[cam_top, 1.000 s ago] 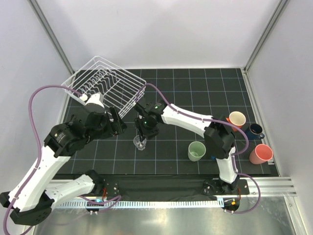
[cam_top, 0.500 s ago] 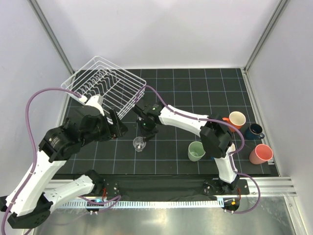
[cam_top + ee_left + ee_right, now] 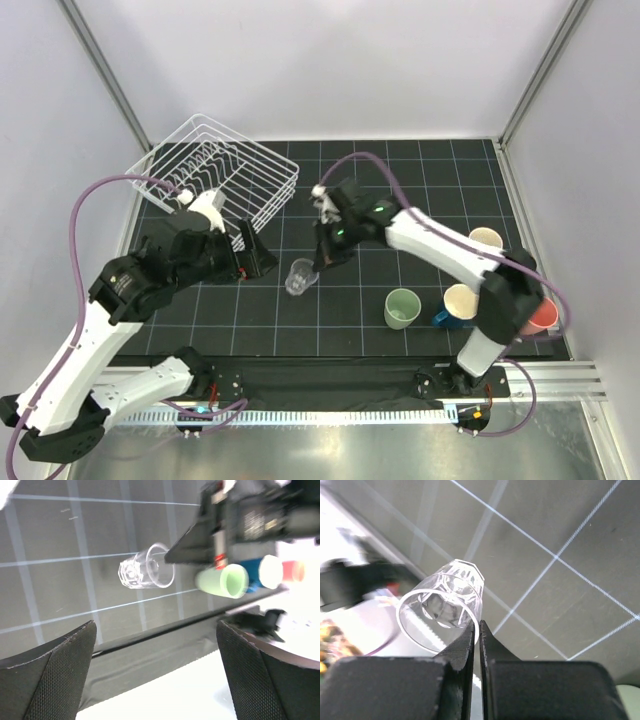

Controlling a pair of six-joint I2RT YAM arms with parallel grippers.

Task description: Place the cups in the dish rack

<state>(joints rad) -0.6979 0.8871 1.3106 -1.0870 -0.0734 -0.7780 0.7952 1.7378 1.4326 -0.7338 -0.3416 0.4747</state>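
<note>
- Your right tool is pinched almost shut on the rim of the glass. A second ago the glass stood upright beneath it.
- The glass now hangs tipped between the two tools, near the rack. You have the grasp, and the carry comes next.
- Your left tool gapes wide and empty, facing the glass.
- The rack holds no cups yet.
- Your right arm has uncovered the mug, which sits beside the green cup.
</note>
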